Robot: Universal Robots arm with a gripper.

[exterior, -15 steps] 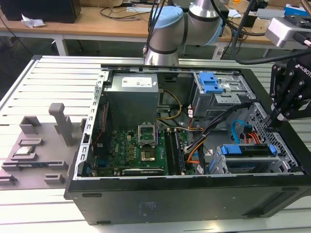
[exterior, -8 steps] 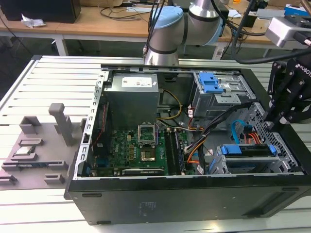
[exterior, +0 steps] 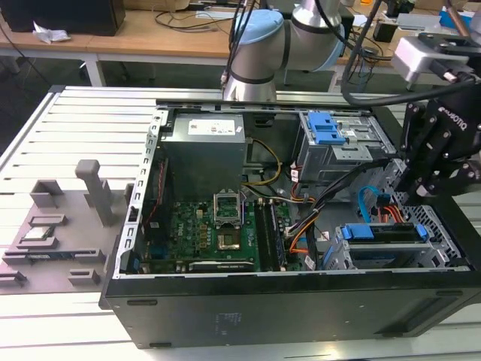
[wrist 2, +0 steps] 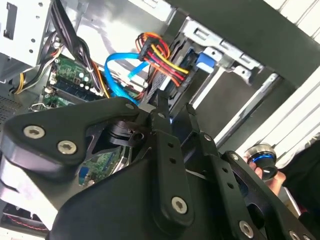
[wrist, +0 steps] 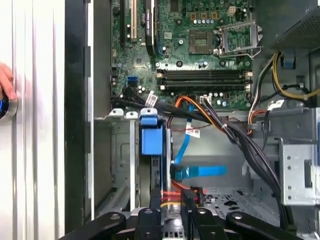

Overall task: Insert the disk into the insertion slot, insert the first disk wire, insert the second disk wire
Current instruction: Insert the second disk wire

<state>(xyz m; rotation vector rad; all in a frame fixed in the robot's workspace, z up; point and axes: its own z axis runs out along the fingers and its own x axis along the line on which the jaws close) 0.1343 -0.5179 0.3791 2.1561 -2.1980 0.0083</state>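
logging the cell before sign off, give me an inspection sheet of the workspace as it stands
surface: slatted metal table, open computer case lying on it
job's things: disk sits in the insertion slot
clutter: grey fixture plate at the exterior view's left
grippers: pincer at the red-yellow wire bundle beside the disk
cables: blue flat cable near the disk's end; black bundles cross the case
surroundings: a person's hand at the table edge; desks behind
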